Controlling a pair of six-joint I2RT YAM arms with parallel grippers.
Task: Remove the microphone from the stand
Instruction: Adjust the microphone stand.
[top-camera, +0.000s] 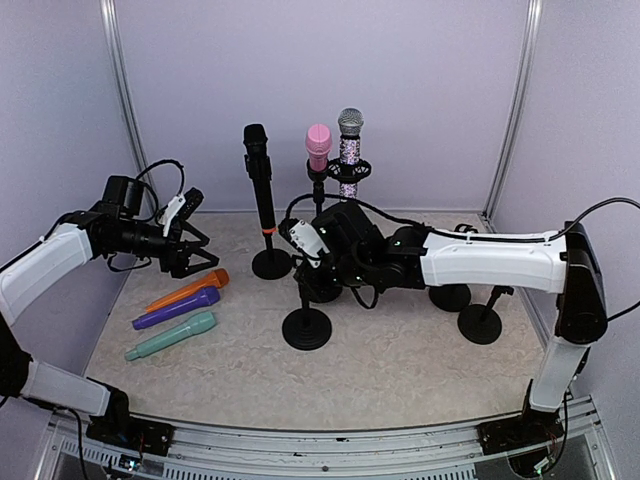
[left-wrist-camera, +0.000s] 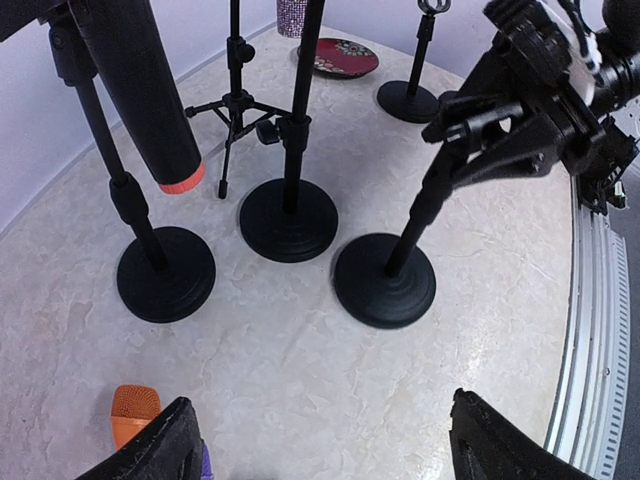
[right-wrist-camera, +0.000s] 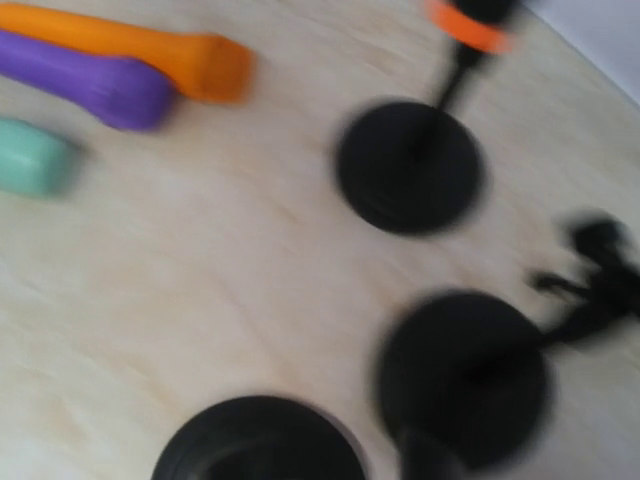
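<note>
Three microphones stand in stands at the back: a black microphone (top-camera: 258, 165) with an orange ring, a pink microphone (top-camera: 318, 147) and a glittery silver microphone (top-camera: 349, 140). My right gripper (top-camera: 308, 258) reaches across to the top of an empty black stand (top-camera: 306, 328). In the left wrist view the right gripper (left-wrist-camera: 450, 145) sits at that stand's pole (left-wrist-camera: 420, 215), and I cannot make out how its jaws stand. The right wrist view is blurred and shows none of its own fingers. My left gripper (left-wrist-camera: 330, 445) hangs open over bare table beside the orange microphone (top-camera: 188, 290).
Purple (top-camera: 178, 307) and teal (top-camera: 172, 335) microphones lie on the table next to the orange one. Further round stand bases (top-camera: 480, 322) sit at the right. A small tripod (left-wrist-camera: 235, 105) and a red patterned disc (left-wrist-camera: 345, 57) stand further back. Walls enclose the table.
</note>
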